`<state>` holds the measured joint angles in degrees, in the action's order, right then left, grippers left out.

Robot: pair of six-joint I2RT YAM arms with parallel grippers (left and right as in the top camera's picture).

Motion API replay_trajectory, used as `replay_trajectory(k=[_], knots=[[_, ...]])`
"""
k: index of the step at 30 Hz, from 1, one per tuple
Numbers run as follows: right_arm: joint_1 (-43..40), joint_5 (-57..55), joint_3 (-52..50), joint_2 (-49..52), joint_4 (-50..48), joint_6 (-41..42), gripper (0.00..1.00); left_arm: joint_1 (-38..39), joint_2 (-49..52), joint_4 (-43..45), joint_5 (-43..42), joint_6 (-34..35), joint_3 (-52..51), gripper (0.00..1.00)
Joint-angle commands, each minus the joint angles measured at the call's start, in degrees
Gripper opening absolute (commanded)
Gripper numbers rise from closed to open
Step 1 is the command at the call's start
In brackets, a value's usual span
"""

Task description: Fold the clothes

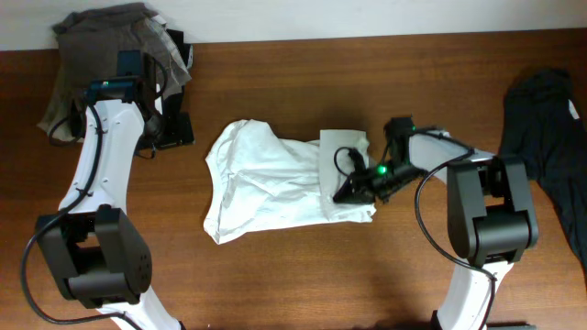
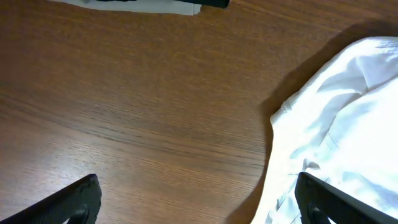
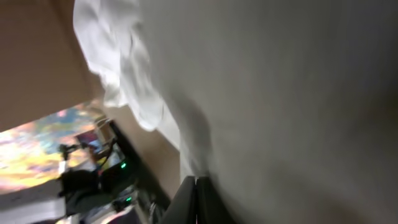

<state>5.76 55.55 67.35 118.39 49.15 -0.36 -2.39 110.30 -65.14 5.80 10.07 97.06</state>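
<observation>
Right tool (image 1: 353,190) is clenched on the right edge of the plain white thin-fabric T-shirt (image 1: 266,179), which lies crumpled on the brown wooden surface (image 1: 275,275). Left tool (image 2: 198,199) is released and empty.

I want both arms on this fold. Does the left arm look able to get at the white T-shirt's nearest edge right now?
Probably yes. The left arm has its jaws open over the table, and the T-shirt lies just beside them with nothing between.

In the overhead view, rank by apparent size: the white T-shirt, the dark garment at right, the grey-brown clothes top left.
Largest: white T-shirt.
Then grey-brown clothes and dark garment look alike; the frame edge crops the dark one, so unranked.
</observation>
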Motion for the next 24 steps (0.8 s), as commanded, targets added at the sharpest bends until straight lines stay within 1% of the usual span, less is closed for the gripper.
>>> replay_trajectory(k=[1,4,6,8,12,16,19,24], knots=[[-0.2,3.7,-3.3,0.1,-0.4,-1.6,0.04,-0.4,0.5,0.0,-0.5,-0.3,-0.3,0.99],[-0.6,2.4,-3.6,0.0,-0.4,-1.1,0.04,-0.4,0.5,-0.1,-0.5,-0.3,-0.3,0.99],[-1.6,2.4,-3.1,-0.1,-0.3,1.2,0.04,-0.4,0.5,-0.1,-0.5,-0.3,-0.3,0.99],[-3.1,2.3,-1.7,-1.0,1.1,1.3,0.04,-0.4,0.5,-0.1,-0.5,-0.3,-0.3,0.99],[-6.1,2.3,2.1,-5.6,4.0,1.3,0.04,-0.4,0.5,0.0,-0.4,-0.3,-0.3,0.99],[-7.5,2.5,6.7,-9.4,4.0,1.5,0.04,-0.4,0.5,0.2,-0.4,-0.3,-0.3,0.99],[-7.1,3.2,9.6,-9.5,1.9,1.8,0.05,-0.4,0.5,0.3,-0.5,-0.3,-0.3,0.99],[-4.9,3.2,9.4,-7.0,-5.8,7.0,0.09,-0.4,0.5,0.6,-0.5,-0.3,-0.3,0.99]])
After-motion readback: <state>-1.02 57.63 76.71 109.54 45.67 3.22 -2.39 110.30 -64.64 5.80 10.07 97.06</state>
